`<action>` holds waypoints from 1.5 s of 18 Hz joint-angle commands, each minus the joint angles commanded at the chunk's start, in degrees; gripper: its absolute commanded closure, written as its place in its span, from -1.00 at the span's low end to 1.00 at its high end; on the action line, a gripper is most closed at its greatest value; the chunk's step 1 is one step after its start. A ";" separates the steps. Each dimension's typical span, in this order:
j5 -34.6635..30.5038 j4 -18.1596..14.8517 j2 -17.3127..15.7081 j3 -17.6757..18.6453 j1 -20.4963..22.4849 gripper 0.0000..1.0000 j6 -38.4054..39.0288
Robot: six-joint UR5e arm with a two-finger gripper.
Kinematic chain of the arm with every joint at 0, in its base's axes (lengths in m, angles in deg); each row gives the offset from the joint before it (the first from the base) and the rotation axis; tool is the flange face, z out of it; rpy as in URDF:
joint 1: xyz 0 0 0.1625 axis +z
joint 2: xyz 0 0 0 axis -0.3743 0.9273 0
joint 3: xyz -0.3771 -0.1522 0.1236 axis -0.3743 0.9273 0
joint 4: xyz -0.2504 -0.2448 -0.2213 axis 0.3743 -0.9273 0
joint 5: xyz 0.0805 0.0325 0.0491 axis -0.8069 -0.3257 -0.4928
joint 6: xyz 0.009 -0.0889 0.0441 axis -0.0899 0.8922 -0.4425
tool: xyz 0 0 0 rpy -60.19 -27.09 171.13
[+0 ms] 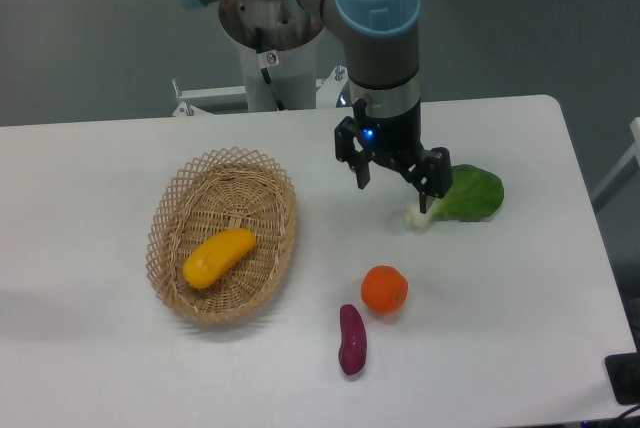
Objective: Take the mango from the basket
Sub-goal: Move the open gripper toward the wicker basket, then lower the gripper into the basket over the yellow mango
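Nearest the camera: a dark purple sweet potato (352, 339) on the white bench (520, 348), lying roughly front-to-back. Just behind it and slightly right, a round orange (384, 289), close by but not touching.

Left of those, the basket (170, 210), oval and woven, sits on the bench with its long axis running near to far. The mango (219, 256) lies inside it on the basket floor, in the nearer half. Its long axis is diagonal: low end toward front-left, high end toward back-right. Nothing else in the basket.

Further back, right of centre: the claw (396, 179), hanging above the bench with fingers spread wide, nothing held. A leafy green vegetable (466, 195) lies just to its right, white stem end near the right fingertip; touching or not, cannot tell.

Key relation: the mango lies well apart from the claw, to the claw's left in the picture and nearer the camera. Judgement: no reach has begun; the claw needs to cross over the basket rim and probably turn so the fingers close across the mango's narrow width, not along the diagonal.
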State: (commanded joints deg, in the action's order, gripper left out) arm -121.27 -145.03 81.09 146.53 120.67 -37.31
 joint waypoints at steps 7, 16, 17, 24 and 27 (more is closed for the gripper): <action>1.41 0.26 -1.31 2.54 -0.53 -1.00 0.88; 3.08 0.26 -1.76 3.43 -6.05 -1.00 13.87; 2.99 0.26 -1.58 3.78 -7.20 -1.00 15.19; 2.90 2.27 -0.45 6.06 -12.30 -1.00 24.25; 2.46 6.23 1.23 8.08 -14.58 -1.00 26.88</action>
State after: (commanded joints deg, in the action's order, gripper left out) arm -118.81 -138.80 82.31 154.61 106.08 -10.42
